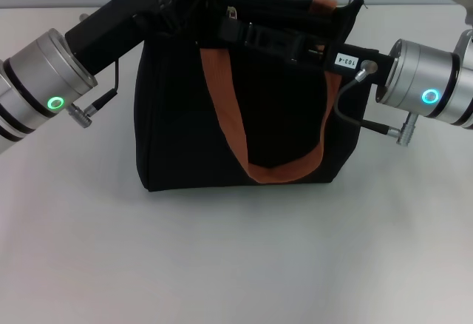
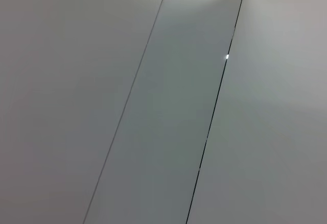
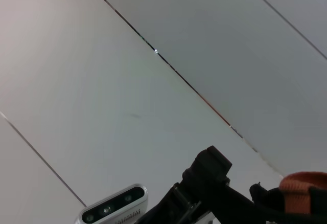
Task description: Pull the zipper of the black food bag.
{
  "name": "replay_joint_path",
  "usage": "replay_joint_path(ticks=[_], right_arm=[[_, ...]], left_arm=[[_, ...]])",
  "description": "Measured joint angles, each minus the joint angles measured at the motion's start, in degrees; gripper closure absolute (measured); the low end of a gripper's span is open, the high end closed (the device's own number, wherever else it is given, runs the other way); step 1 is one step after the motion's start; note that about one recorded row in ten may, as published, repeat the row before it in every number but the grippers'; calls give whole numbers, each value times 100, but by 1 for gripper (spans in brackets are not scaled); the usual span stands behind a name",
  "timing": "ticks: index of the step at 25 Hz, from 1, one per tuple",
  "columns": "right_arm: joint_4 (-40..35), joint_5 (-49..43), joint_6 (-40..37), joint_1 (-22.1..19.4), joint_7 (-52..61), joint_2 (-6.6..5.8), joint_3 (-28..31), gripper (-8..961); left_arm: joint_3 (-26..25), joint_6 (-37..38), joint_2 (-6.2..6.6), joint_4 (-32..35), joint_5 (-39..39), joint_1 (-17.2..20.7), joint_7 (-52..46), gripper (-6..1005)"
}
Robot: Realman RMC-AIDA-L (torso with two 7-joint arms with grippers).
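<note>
The black food bag (image 1: 177, 117) stands upright on the white table, with a rust-orange handle (image 1: 222, 95) hanging down its front. A small silver tab, apparently the zipper (image 1: 232, 13), shows at the bag's top near the middle. My right gripper (image 1: 229, 32) reaches in from the right along the top of the bag and ends just below the tab. My left gripper (image 1: 174, 2) is at the bag's top left corner. Both are black against the black fabric. The right wrist view shows an orange handle (image 3: 304, 183) and the left arm's black end (image 3: 209, 175).
The white table (image 1: 236, 265) stretches in front of the bag and to both sides. Grey wall panels (image 2: 163, 101) stand behind it. The left arm's wrist camera (image 3: 113, 211) shows in the right wrist view.
</note>
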Motion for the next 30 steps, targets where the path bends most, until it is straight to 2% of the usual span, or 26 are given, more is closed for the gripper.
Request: replay_joint_path(ticks=[3,17,28,30], right_arm=[[0,0,18,3,0,0,10,513],[9,7,221,10,59,0,34,516],[19,10,343,51,-70,4,-1,664],[19,10,353,71,-68,6,-16,734]], left_arm=[[0,1,0,-2,0,-6,2,914],[1,70,0,-19,1,-7,2,904],[0,130,0,-30,-2,-21,2,895],[0,132,0,-52,-2,-41,2,894]])
